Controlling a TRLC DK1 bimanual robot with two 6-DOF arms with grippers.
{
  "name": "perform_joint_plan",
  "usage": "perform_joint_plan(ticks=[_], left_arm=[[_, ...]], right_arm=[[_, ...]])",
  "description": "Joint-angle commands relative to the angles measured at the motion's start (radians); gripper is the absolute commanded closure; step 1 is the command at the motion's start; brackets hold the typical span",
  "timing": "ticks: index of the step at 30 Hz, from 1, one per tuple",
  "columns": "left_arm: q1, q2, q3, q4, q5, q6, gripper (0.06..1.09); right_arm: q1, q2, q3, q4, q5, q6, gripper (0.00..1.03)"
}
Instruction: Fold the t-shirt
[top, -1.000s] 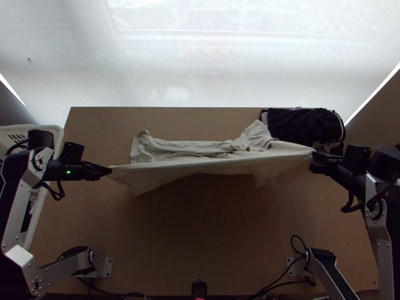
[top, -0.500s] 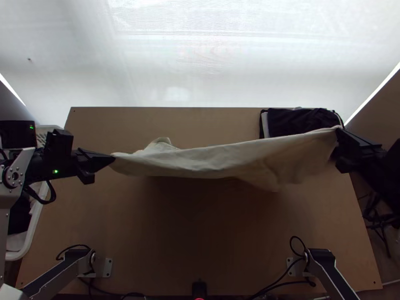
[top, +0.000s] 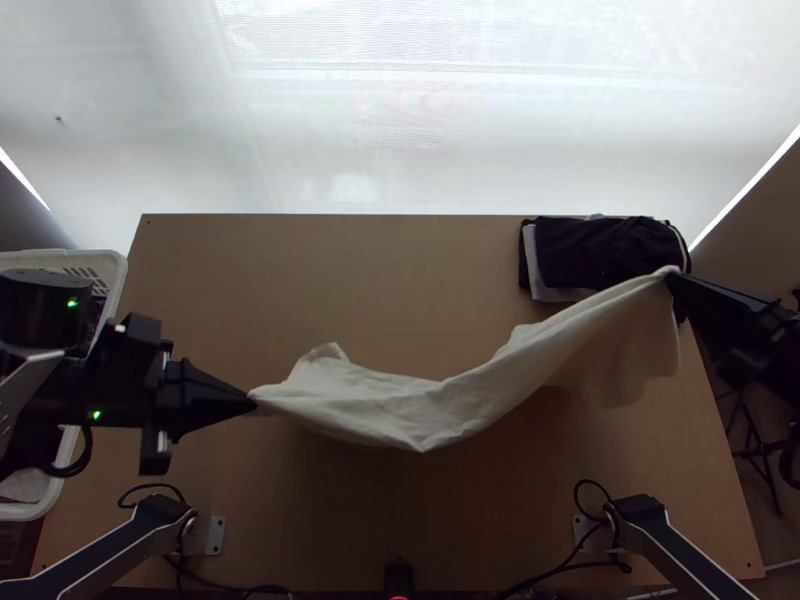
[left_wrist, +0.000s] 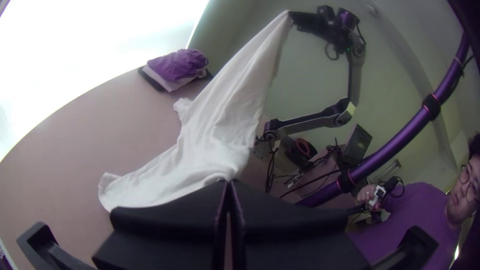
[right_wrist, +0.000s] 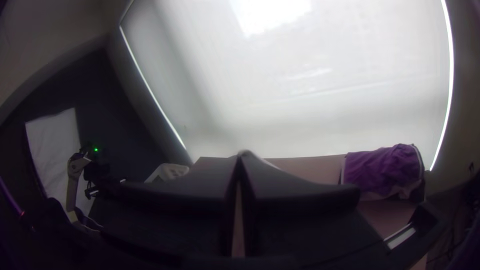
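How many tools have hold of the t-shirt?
2. The left tool pinches one end of the t-shirt; the right tool pinches the other, close to the dark clothes in the top view.

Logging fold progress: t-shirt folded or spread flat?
Neither: the t-shirt hangs slack between the left gripper and right gripper, sagging mid-span.

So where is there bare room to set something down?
The table is bare between its far edge and the shirt, left of the dark pile, and nearer than the shirt, short of the cables. It's crowded at the pile, beside the right gripper, and at the basket beneath the left arm.
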Motion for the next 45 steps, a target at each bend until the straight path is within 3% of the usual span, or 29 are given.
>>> perform_joint_plan(ticks=[1,8,15,20,27,37,45], left_arm=[[-0.064,-0.033,0.170,-0.074,0.024,-0.001,1.05],[-0.110,-0.056,0.270,-0.109,0.084,-0.027,1.05],[-0.119,-0.041,0.361,-0.134,0.098,-0.053,1.05],[-0.112,-0.028,0.388,-0.121,0.076,-0.034,1.05],[-0.081,-0.018,0.430,-0.106,0.045,-0.034,1.05],[0.135,-0.013,0.448,-0.022,-0.025,-0.033,1.05],[0.148,-0.005,0.485,-0.051,0.002,-0.054,1.05]], right_arm=[[0.094,0.064,0.219,-0.200,-0.054,0.021,1.00],[0.163,0.110,0.370,-0.385,-0.098,-0.009,1.00],[0.180,0.096,0.359,-0.405,-0.117,0.001,1.00],[0.160,0.148,0.457,-0.376,-0.114,-0.001,1.00],[0.160,0.179,0.543,-0.327,-0.031,-0.022,1.00],[0.137,0.124,0.493,-0.218,0.325,-0.095,1.00],[0.174,0.087,0.508,-0.261,0.302,-0.093,1.00]])
